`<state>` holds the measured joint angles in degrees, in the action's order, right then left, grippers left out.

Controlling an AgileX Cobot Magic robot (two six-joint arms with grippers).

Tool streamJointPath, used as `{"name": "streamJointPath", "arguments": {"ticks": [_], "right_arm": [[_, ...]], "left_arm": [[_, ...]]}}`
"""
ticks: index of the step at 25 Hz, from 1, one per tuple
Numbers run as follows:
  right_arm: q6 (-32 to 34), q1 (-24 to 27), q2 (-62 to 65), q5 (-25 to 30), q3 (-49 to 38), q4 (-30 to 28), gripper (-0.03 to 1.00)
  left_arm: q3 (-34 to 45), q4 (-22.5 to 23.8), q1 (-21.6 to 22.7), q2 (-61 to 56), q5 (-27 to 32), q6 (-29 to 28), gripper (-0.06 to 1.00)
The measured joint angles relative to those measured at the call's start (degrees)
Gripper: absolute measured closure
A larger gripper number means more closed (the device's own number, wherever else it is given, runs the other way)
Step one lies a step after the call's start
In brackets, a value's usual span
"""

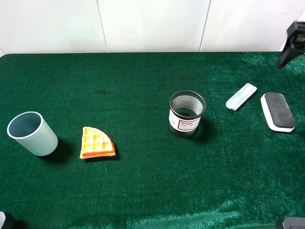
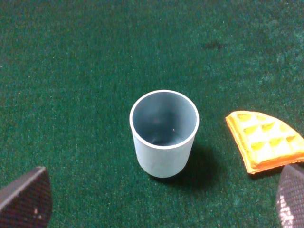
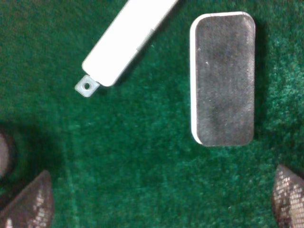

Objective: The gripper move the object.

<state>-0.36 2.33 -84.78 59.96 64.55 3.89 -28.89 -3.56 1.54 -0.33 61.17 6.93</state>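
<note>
The object is an oblong eraser with a black felt top on a white base. It lies flat on the green cloth at the far right. In the right wrist view the eraser lies ahead of my right gripper and toward one fingertip. That gripper is open and empty. My left gripper is open and empty, hovering high up, well short of a blue-grey cup. A black part of the right arm shows at the top right edge of the high view.
A slim light-grey bar lies just left of the eraser; it also shows in the right wrist view. A black mesh cup stands mid-table. The blue-grey cup and an orange waffle piece sit at the left.
</note>
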Motion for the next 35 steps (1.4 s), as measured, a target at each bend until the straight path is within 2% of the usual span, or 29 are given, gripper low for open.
{"name": "streamJointPath", "arguments": {"ticks": [10, 17, 29, 35], "right_arm": [[-3.8, 0.3, -10.5, -4.2, 0.0, -3.1, 0.27], [-6.3, 3.2, -15.8, -6.4, 0.0, -3.1, 0.27], [-7.5, 3.3, -22.9, -10.9, 0.0, -3.3, 0.27], [-8.1, 5.3, -24.6, -12.2, 0.0, -3.1, 0.27]], "left_arm": [[0.0, 0.0, 0.0, 0.0, 0.0, 0.0, -0.01], [0.0, 0.0, 0.0, 0.0, 0.0, 0.0, -0.01], [0.0, 0.0, 0.0, 0.0, 0.0, 0.1, -0.01], [0.0, 0.0, 0.0, 0.0, 0.0, 0.1, -0.01]]}}
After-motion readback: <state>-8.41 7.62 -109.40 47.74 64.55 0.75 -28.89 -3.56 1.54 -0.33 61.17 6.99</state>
